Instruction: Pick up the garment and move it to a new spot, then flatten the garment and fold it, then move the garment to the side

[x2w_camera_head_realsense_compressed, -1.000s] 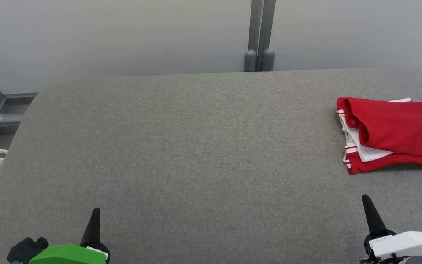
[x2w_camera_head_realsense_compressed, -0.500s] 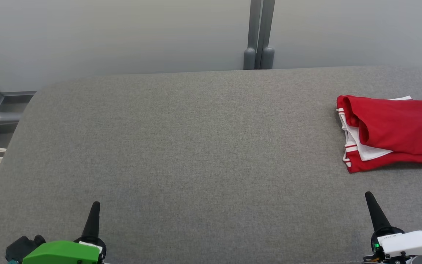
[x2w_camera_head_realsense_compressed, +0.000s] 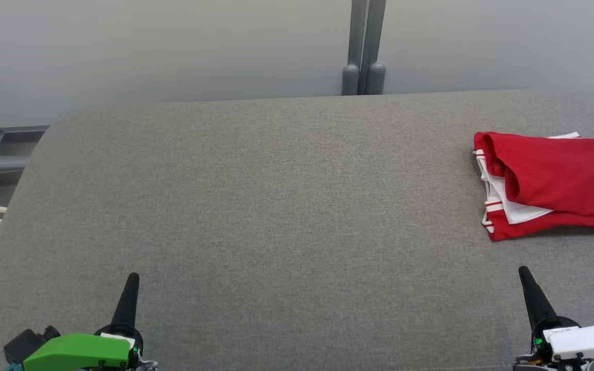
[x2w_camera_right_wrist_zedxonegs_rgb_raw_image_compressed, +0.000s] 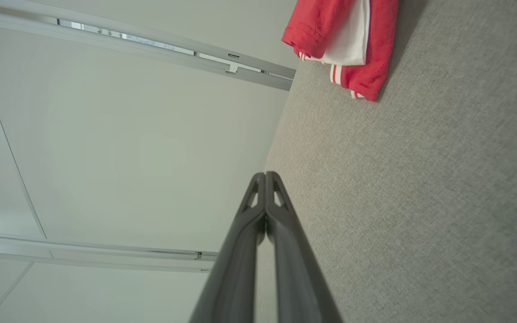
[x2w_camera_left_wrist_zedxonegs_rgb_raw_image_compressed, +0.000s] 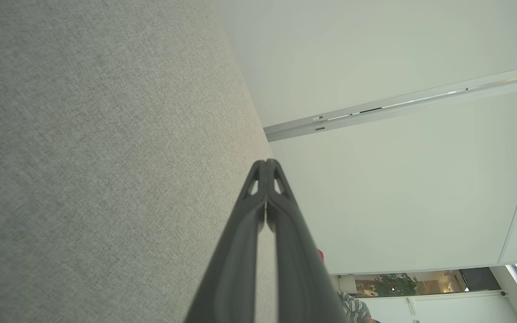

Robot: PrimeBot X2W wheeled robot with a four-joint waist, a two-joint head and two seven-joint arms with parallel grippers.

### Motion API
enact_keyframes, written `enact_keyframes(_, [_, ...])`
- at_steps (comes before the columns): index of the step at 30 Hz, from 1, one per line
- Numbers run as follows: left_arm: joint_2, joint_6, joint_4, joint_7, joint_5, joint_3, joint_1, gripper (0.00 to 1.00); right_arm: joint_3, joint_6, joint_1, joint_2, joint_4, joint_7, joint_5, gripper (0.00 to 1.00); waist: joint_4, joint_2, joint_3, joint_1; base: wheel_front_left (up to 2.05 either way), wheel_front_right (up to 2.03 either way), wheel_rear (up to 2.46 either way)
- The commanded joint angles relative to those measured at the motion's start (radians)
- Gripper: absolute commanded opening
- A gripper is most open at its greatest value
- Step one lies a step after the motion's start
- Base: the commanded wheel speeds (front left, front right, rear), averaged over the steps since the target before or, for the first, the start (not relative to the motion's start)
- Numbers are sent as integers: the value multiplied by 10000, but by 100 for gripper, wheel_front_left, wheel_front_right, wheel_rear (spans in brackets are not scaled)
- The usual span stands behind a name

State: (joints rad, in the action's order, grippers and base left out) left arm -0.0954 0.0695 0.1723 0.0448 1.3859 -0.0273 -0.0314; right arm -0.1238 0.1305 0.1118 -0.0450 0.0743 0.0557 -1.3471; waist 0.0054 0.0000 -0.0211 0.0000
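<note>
- The left claw point(x2w_camera_head_realsense_compressed: 132, 281) is over the near edge of the grey tabletop point(x2w_camera_head_realsense_compressed: 276, 206), toward its left corner. Its two fingers are pressed together and hold nothing.
- The right claw point(x2w_camera_head_realsense_compressed: 524, 273) is over the near edge toward the right corner, also closed and empty.
- The folded red and white garment point(x2w_camera_head_realsense_compressed: 549, 185) lies at the right edge of the tabletop, well apart from both claws.
- Behind the far edge stands a grey post point(x2w_camera_head_realsense_compressed: 364, 46).

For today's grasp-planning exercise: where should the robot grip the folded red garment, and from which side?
Probably the near left corner of the garment, where red and white layers stack into a raised edge. Come from the near side with the right hand, which lies nearest and is shut.
</note>
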Motion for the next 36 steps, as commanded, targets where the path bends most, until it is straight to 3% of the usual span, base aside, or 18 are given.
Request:
enact_keyframes(1, [30,107,-102,93,271,122,216,0,-53,3,38,-59,-157,50,-293,0,-3,0,11,0,0,0,0])
enact_keyframes(36, [439,627,-366,796,2299,766,402,0,-254,4,173,-73,-606,387,-2845,0,-50,0,201,0,0,0,0])
